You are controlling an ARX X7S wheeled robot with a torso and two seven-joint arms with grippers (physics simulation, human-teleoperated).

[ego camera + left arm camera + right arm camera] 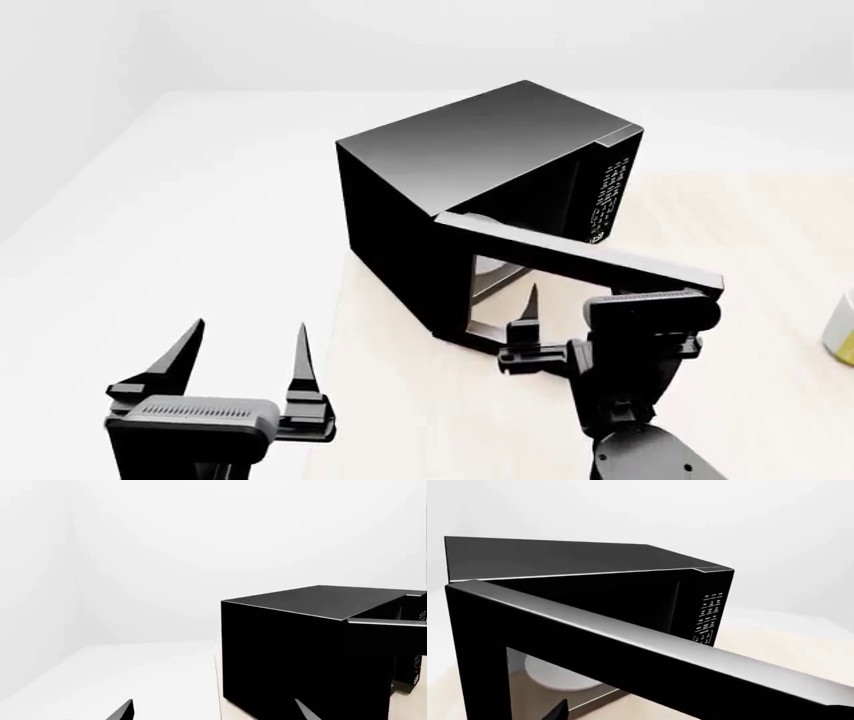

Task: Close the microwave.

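Note:
The microwave (454, 160) is a big glossy black box on the pale wooden table. Its windowed door (587, 262) stands swung out toward me, hinged on the left. In the right wrist view the door's top edge (647, 645) crosses close in front, with the white plate (554, 677) and the button panel (707, 617) behind it. My right gripper (577, 308) is open just in front of the door's free end; one fingertip (557, 710) shows and the door hides the other. My left gripper (247, 350) is open and empty, left of the microwave (300, 650).
A pale yellow object (843, 325) sits at the right edge of the table (441, 420). A white surface (174, 230) lies left of and behind the microwave, and plain white walls close the scene.

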